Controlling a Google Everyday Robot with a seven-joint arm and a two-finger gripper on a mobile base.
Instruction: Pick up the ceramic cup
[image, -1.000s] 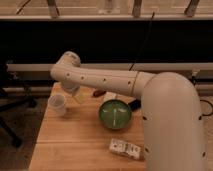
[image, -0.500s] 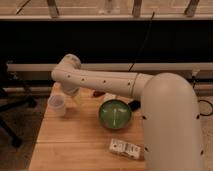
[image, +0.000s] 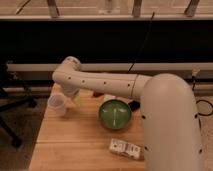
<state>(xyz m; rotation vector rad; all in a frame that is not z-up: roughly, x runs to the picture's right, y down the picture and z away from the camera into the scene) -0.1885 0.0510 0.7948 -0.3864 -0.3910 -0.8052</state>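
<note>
where the white arm bends down over the wooden worktop, its claw hangs just beside the cup, at about the cup's 1 o'clock; i cannot tell whether it is clenched or released. the cup stands upright near the worktop's left edge, at 9 o'clock from the green bowl. a white packet lies at the bowl's 5 o'clock.

We barely see the gripper, tucked under the white robot arm beside the small white ceramic cup; the wooden table runs off below.
</note>
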